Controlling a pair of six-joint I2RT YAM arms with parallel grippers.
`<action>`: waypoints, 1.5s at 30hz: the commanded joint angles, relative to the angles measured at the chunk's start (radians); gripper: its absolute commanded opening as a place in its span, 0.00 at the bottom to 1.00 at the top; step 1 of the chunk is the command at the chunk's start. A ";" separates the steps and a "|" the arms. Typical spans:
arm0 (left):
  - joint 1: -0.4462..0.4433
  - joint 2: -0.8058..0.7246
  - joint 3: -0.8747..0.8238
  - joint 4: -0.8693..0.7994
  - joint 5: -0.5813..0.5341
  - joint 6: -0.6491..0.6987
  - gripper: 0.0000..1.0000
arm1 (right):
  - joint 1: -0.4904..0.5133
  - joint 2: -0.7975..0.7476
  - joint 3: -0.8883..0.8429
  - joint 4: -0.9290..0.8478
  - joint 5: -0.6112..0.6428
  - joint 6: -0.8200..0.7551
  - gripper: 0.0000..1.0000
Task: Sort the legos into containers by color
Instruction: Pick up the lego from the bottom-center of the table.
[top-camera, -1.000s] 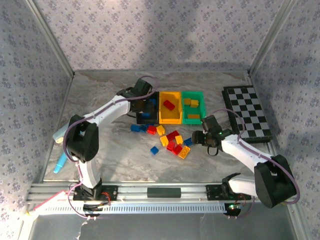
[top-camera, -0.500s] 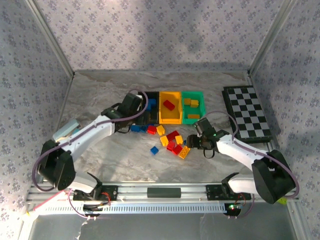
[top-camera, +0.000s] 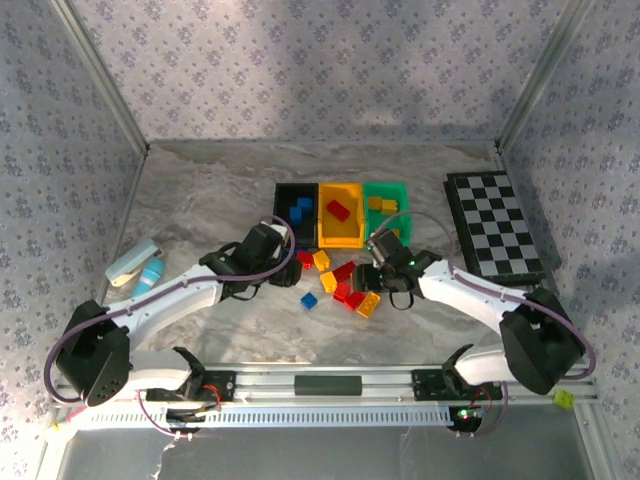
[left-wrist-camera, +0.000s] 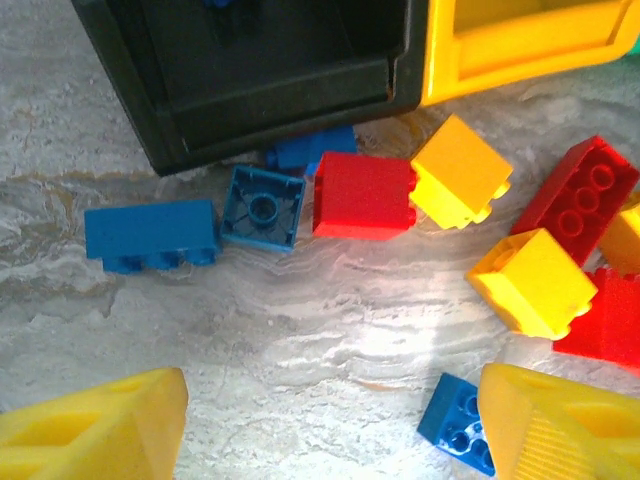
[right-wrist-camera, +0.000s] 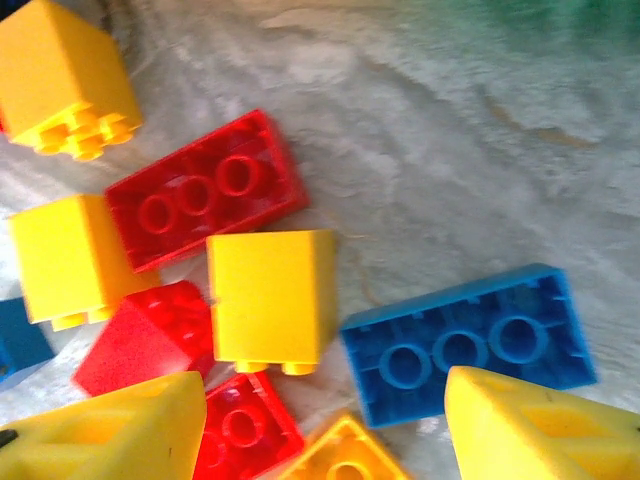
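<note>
The whole thing sits in a little booth. The back wall (top-camera: 320, 60), left wall (top-camera: 50, 180) and right wall (top-camera: 600, 150) are all covered in a pale lilac-grey print with tiny flowers. Silvery metal posts (top-camera: 100, 75) slant up at the back corners. The tabletop (top-camera: 190, 190) is a grey-and-beige marble pattern, and up close there's a bright glare patch (left-wrist-camera: 370, 340) on it. An aluminium rail (top-camera: 330, 385) runs along the near edge. The light is soft and uneven, with blotchy shadows across the back wall.

Lab test cell (wallpapered walls (top-camera: 300, 70), aluminium frame (top-camera: 108, 85))
</note>
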 joint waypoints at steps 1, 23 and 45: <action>-0.005 -0.026 -0.029 0.044 0.003 -0.025 0.76 | 0.061 0.043 0.061 -0.037 -0.025 -0.035 0.66; -0.004 -0.132 -0.146 0.025 -0.061 -0.105 0.76 | 0.178 0.351 0.275 -0.177 -0.027 -0.279 0.68; -0.004 -0.103 -0.158 0.060 -0.050 -0.115 0.76 | 0.247 0.322 0.211 -0.222 -0.009 -0.230 0.57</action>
